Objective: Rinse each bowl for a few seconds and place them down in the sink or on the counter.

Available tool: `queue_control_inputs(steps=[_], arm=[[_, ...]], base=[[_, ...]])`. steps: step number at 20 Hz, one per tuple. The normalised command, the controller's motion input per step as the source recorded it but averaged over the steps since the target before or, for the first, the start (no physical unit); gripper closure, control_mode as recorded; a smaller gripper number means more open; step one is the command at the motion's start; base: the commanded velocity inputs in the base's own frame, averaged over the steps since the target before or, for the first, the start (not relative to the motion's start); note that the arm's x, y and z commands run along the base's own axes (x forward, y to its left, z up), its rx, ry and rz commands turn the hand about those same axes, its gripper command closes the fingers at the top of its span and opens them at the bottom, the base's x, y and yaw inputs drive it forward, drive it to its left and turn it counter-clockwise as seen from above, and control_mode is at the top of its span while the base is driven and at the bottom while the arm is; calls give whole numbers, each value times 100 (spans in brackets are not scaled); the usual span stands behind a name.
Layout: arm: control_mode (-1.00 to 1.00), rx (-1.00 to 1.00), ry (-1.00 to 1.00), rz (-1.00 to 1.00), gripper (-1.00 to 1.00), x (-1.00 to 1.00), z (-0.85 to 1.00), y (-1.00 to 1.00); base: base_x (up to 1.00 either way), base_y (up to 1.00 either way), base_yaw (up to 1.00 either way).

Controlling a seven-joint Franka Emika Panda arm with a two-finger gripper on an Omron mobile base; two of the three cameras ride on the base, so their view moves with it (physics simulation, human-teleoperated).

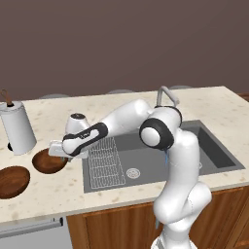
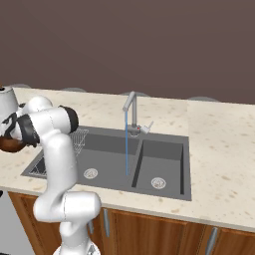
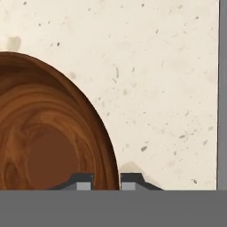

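Note:
Two dark reddish-brown wooden bowls rest on the beige counter [image 1: 53, 192] left of the sink [image 1: 151, 158]. One bowl [image 1: 47, 163] is closer to the sink, and the other bowl [image 1: 12, 181] lies further left near the front edge. My gripper [image 1: 57, 151] reaches down onto the right rim of the closer bowl. In the hand view the gripper [image 3: 106, 181] straddles that bowl's [image 3: 44, 133] rim, one tip inside and one outside, still open around the thin wall. A sliver of the bowl [image 2: 9, 144] peeks from behind my arm in the right base view.
A tall white cylinder [image 1: 17, 127] with a brown stick stands just behind the bowls. The curved grey faucet [image 2: 130, 105] runs a thin stream of water [image 2: 126, 147] into the sink's left basin [image 2: 107, 149]. A wire grid [image 1: 104, 163] fills the sink's left end.

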Motion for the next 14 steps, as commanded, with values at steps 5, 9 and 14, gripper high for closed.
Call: queue_control_inputs(steps=[5,9,14], arm=[[-100,0,-1,1,100,-4,3,0],[-100,-1,-15,-2,100,-31,36,-13],[-100,-4,-19,-8,100,-31,56,-21]], base=[[0,0,0],[0,0,0],[0,0,0]])
